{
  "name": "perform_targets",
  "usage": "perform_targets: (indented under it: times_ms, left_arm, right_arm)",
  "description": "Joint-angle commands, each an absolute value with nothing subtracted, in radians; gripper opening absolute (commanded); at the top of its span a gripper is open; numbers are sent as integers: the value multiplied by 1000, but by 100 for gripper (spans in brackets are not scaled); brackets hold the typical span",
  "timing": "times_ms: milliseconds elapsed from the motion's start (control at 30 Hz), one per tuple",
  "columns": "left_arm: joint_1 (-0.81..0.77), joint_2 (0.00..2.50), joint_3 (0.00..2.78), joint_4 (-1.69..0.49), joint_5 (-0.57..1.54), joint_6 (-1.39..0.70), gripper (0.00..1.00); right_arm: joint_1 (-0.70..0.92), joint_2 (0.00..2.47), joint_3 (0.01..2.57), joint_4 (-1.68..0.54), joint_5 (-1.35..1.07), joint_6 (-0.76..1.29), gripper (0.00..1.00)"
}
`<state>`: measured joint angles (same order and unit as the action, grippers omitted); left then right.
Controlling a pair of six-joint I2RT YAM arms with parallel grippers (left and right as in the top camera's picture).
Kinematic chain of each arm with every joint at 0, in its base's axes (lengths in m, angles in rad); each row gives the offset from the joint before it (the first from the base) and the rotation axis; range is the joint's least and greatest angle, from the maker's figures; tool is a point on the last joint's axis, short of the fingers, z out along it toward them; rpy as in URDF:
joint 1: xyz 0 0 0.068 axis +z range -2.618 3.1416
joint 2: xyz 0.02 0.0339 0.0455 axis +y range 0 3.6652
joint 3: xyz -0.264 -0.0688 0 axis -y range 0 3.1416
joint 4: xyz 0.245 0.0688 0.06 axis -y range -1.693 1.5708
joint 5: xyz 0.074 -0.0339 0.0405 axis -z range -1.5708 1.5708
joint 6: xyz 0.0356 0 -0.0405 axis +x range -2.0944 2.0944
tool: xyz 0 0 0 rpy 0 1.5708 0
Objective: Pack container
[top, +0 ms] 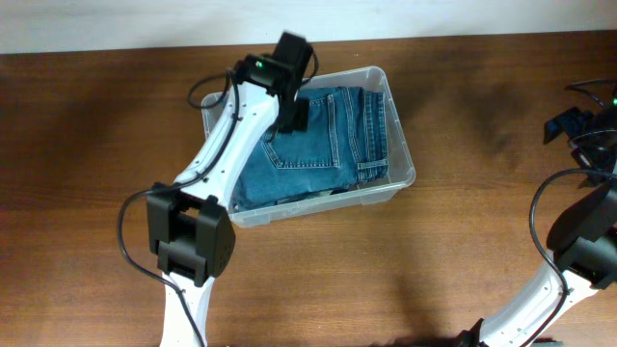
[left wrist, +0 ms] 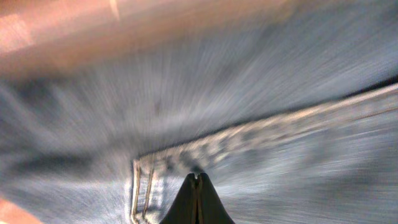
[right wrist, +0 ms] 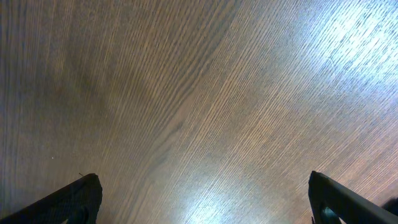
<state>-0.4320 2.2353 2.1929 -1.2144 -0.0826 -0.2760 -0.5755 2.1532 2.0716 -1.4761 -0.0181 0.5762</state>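
Left gripper [left wrist: 197, 182] pinched closed, tips over folded jeans [top: 333, 145] inside container [top: 405, 169], upper centre of overhead. Right gripper [right wrist: 203, 180] spread wide above wooden table [top: 96, 125], far right.

There was one container [top: 318, 207] and one pair of folded jeans [top: 328, 145]. Two arms were at the one wooden table [top: 96, 145]: a left arm [top: 224, 145] and a right arm [top: 578, 241].

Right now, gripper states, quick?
Left gripper: closed, holding nothing, over the jeans in the container.
Right gripper: open, empty, above the table.
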Motion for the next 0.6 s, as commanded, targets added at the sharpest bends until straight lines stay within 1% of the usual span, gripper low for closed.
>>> perform_targets:
  times_ms: [0, 100, 267, 367, 567]
  left_arm:
    - [-440, 2232, 2344, -1192, -57, -260, 1]
    - [-452, 2232, 2387, -1131, -54, -260, 1]
    - [-492, 2265, 2383, -1004, 13, -248, 1]
    - [-517, 2308, 2383, -967, 45, -248, 1]
    - [-558, 2391, 2383, -893, 46, -246, 1]
  right_arm:
    - [-577, 2135, 2068, -1476, -2, 585, 98]
    - [-577, 2135, 2068, -1476, -2, 585, 98]
    - [-577, 2135, 2068, -1476, -2, 585, 98]
    - [-577, 2135, 2068, -1476, -2, 585, 98]
    - [-577, 2135, 2068, -1475, -2, 585, 98]
